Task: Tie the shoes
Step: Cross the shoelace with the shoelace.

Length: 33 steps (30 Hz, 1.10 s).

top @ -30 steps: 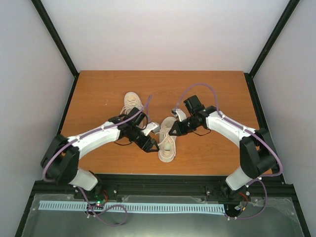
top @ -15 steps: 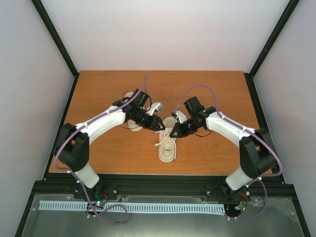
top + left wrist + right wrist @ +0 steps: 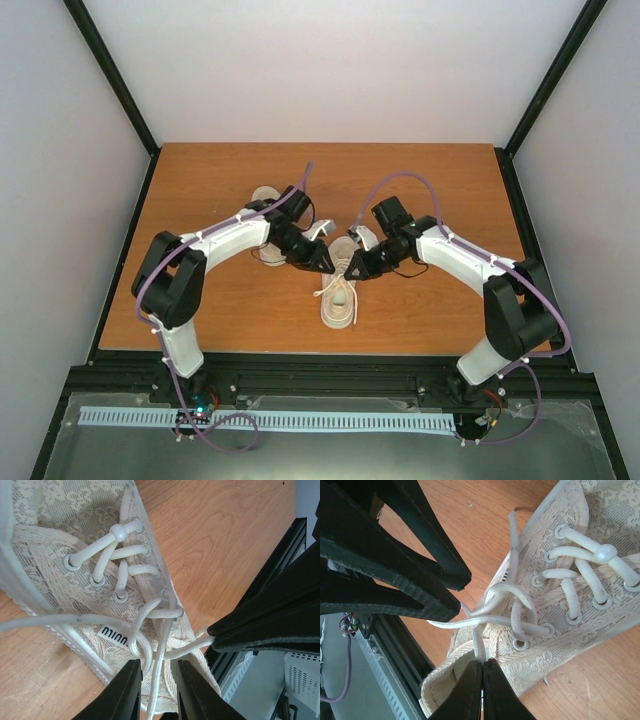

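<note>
One cream shoe lies mid-table, toe toward the far edge. The other shoe lies behind it to the left, mostly under the left arm. My left gripper hangs over the near shoe's laces. In the left wrist view its jaws stand narrowly apart around one loose lace strand, which touches neither finger. My right gripper is shut on another lace strand just above the shoe's opening, its fingertips pressed together. The laces cross in a loose half-knot at the top eyelets.
The wooden table is walled in white on three sides. A black frame rail runs along the near edge. The two grippers sit very close together over the same shoe, and the right gripper's black fingers fill the right of the left wrist view.
My left arm moved a little toward the far side, staying at the same height over the laces, its jaws narrowing. The right gripper has kept still, shut on its lace.
</note>
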Each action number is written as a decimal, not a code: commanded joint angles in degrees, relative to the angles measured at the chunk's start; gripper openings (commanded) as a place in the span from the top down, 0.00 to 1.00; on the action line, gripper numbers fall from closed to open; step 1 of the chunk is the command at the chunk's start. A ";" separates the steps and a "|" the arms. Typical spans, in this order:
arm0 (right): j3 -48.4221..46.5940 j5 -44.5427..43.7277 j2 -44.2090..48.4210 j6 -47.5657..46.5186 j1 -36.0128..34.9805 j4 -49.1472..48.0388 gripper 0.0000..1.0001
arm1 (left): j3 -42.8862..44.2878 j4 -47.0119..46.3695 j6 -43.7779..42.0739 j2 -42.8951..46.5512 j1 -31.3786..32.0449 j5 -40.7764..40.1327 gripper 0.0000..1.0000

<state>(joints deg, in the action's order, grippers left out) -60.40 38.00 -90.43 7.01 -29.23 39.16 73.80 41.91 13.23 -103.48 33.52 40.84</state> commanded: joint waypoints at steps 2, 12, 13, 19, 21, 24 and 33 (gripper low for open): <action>-1.69 0.20 -0.77 -1.02 -0.12 0.39 0.97 | 2.47 0.42 -0.63 -2.00 -0.03 0.30 0.77; -1.73 0.50 -1.06 -1.49 -0.12 0.62 0.97 | 4.19 -0.33 -0.38 -4.34 0.25 -2.27 0.78; -1.74 0.54 -1.20 -1.55 -0.12 0.65 0.97 | 4.43 -0.22 -0.59 -4.59 0.38 -2.30 0.78; -1.88 0.37 -1.24 -1.70 -0.12 0.83 0.97 | 4.90 -0.23 -0.97 -5.52 1.34 -1.95 0.75; -1.93 0.25 -1.15 -1.70 -0.12 0.83 0.97 | 5.40 0.13 -1.22 -6.11 1.58 -1.99 0.74; -1.89 0.23 -1.23 -1.67 -0.12 0.83 0.97 | 5.94 0.47 -1.61 -6.68 1.81 -2.17 0.72; -2.04 -1.25 -0.83 -0.98 -0.03 0.83 0.97 | 5.35 -0.68 -1.09 -5.75 2.17 -4.15 0.95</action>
<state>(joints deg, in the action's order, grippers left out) -60.84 38.09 -91.15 6.22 -29.23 39.68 77.71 42.02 12.23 -110.02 35.18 37.80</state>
